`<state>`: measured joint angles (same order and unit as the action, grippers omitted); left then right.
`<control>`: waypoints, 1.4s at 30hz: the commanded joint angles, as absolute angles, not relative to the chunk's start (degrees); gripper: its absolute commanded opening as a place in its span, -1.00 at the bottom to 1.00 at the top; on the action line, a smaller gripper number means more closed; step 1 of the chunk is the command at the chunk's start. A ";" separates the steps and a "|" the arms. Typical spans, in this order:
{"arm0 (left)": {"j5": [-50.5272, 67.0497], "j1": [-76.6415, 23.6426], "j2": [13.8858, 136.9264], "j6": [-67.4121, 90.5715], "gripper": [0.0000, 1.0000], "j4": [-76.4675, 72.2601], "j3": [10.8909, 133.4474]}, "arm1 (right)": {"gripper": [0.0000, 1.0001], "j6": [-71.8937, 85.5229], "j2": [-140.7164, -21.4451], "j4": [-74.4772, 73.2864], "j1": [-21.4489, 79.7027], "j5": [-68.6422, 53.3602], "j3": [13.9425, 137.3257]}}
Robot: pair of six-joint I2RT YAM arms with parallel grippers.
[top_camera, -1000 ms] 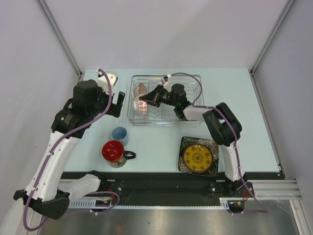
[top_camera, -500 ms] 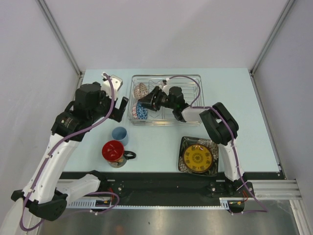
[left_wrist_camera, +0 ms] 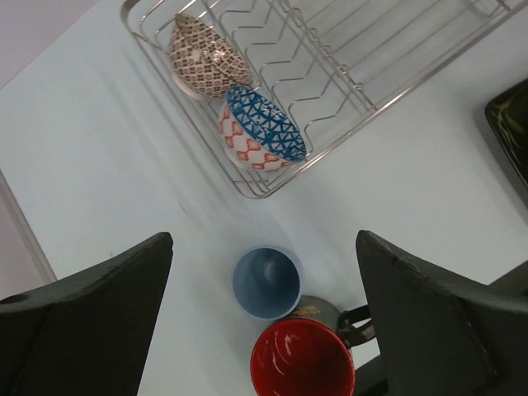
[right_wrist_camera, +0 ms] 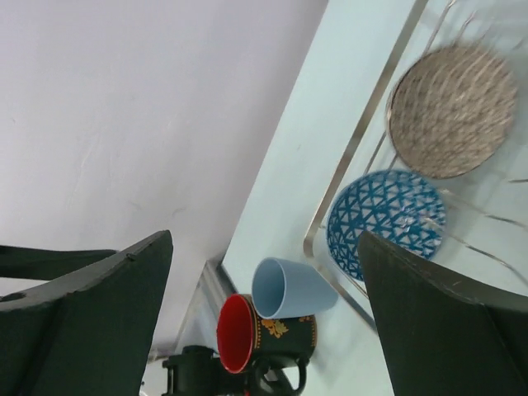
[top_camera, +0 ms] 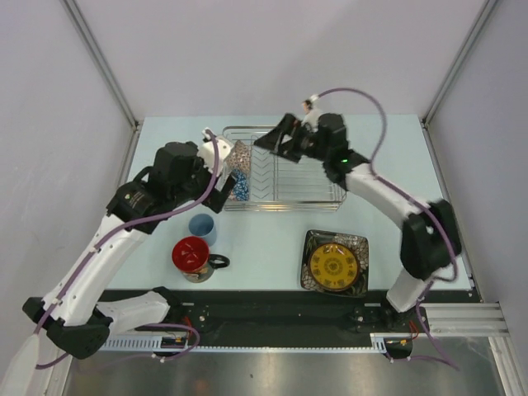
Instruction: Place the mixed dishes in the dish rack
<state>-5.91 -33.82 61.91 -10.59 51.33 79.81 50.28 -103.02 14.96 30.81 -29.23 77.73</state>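
The right hand (top_camera: 279, 140) was closed on the blue-patterned bowl (left_wrist_camera: 262, 124) down in the dish rack (top_camera: 297, 177) a second ago. It has now let go and spread wide, and it has lifted clear to the rack's far rim with nothing in it. The bowl stands on edge at the rack's left end, touching or just beside the reddish-white patterned bowl (left_wrist_camera: 208, 58), which is also propped on edge. That makes two dishes loaded; the rest of the rack holds only bare prongs.

The left hand (top_camera: 216, 183) is wide open and empty. It has swung in over the surface (top_camera: 264, 235) by the rack's near-left corner. Below it, the light-blue cup (left_wrist_camera: 266, 282) stands upright just beside the red-inside mug (left_wrist_camera: 302, 361), both outside the rack. The dark square plate (top_camera: 334, 264) lies flat near the right arm's base. Those three are probably next, the cup first.
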 commanded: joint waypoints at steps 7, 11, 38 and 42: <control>-7.73 -47.10 68.02 -10.99 0.95 47.90 75.85 | 1.00 46.91 -70.76 -57.68 28.39 22.66 74.21; -7.91 -51.50 70.83 -10.99 0.94 47.37 74.45 | 1.00 56.32 -64.18 -64.24 29.00 27.77 64.73; -10.72 -57.83 82.26 -10.19 0.89 30.94 60.30 | 0.99 61.01 -62.66 -46.33 24.18 19.95 37.00; -10.99 -57.92 83.49 -10.28 0.89 29.45 58.89 | 0.99 58.28 -66.09 -39.65 22.94 17.41 35.34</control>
